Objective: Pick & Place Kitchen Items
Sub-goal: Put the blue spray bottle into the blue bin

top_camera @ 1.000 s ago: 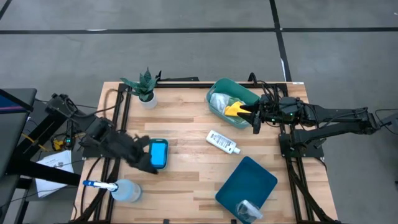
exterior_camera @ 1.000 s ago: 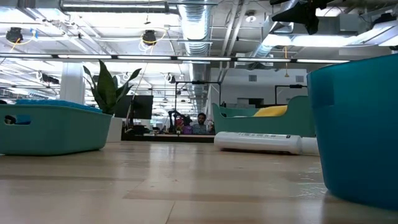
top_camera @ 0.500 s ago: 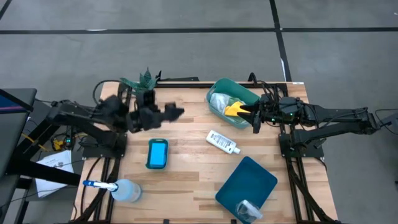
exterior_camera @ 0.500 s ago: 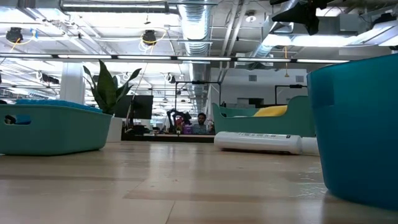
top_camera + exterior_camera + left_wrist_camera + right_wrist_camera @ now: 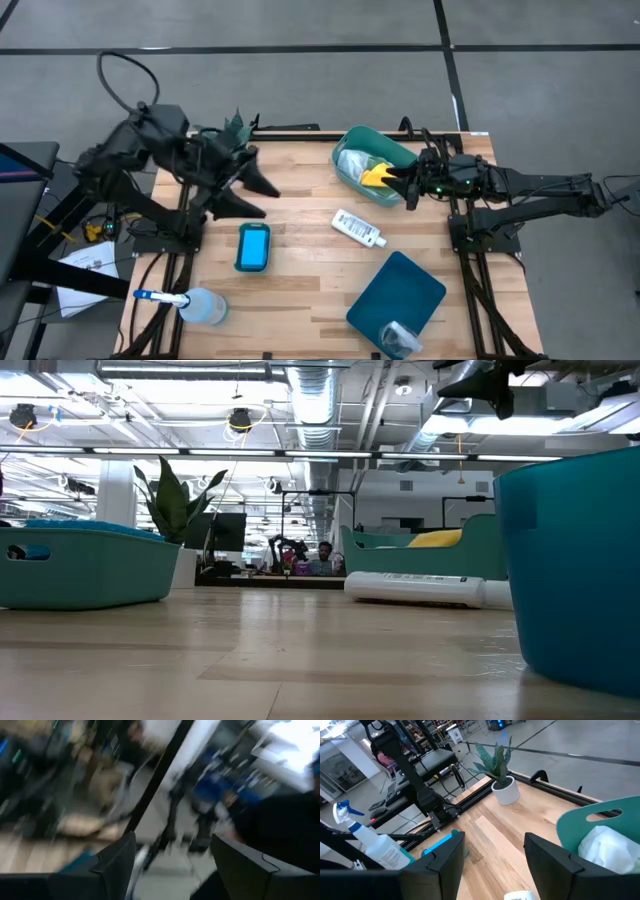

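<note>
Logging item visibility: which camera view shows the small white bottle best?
The high view: the small white bottle lies whole on the table, label up. The low view shows it side-on; the right wrist view catches only an edge; the left wrist view shows none.

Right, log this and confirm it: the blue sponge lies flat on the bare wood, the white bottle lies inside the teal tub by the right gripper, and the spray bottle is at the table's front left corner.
Not quite. The white bottle is not in the teal tub; the high view shows it lying on the bare wood in front of the tub, clear of the right gripper. The blue sponge lies in a small teal tub, not on the bare wood; the spray bottle is as you said.
</note>
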Motion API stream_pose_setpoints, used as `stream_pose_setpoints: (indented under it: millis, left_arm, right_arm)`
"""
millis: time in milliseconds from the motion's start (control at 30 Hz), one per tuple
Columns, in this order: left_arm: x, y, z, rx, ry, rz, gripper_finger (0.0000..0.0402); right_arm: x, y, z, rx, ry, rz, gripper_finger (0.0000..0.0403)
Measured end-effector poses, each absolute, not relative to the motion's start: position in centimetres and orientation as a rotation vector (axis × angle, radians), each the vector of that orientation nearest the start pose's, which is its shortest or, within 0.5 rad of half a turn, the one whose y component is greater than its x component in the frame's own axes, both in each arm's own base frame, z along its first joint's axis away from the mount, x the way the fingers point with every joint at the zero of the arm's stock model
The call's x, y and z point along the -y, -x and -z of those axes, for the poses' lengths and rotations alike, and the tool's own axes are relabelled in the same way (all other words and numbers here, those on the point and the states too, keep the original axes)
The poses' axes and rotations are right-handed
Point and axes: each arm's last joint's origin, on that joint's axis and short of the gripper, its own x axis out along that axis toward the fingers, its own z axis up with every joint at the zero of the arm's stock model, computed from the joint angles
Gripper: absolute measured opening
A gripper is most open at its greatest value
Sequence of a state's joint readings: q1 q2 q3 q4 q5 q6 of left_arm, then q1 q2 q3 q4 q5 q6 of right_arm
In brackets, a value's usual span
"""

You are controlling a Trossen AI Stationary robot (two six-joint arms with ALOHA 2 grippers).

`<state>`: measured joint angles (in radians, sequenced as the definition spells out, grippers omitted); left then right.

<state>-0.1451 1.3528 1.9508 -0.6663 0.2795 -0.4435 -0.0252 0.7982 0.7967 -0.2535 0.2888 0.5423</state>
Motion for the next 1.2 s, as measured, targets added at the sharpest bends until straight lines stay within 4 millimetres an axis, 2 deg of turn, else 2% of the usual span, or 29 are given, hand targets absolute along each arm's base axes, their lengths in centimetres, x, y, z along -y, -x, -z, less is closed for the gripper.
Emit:
stream_pose_setpoints:
  millis: [200, 433, 633, 933, 1100, 1200]
  left_arm:
    - [5.3, -20.1, -52.1, -0.538, 0.55, 0.322, 0.0253]
    - [8.4, -17.9, -50.4, -0.855, 0.693, 0.378, 0.0253]
    - [11.0, -15.5, -49.2, -1.117, 0.718, 0.394, 0.0241]
    - [14.2, -14.2, -47.5, -1.347, 0.586, 0.423, 0.0227]
    - [15.8, -13.7, -46.9, -1.41, 0.551, 0.456, 0.0244]
    - [16.5, -13.6, -45.9, -1.455, 0.53, 0.417, 0.0261]
  right_arm:
    - [1.4, -17.3, -32.8, -0.16, -0.51, 0.38, 0.0195]
    - [1.8, -17.2, -32.8, -0.153, -0.512, 0.406, 0.0195]
    - [2.3, -17.3, -32.8, -0.149, -0.515, 0.437, 0.0195]
    - [2.9, -17.6, -32.3, -0.178, -0.514, 0.47, 0.0195]
    - [2.9, -17.9, -31.9, -0.211, -0.51, 0.476, 0.0195]
    - [2.9, -18.1, -31.7, -0.22, -0.509, 0.478, 0.0195]
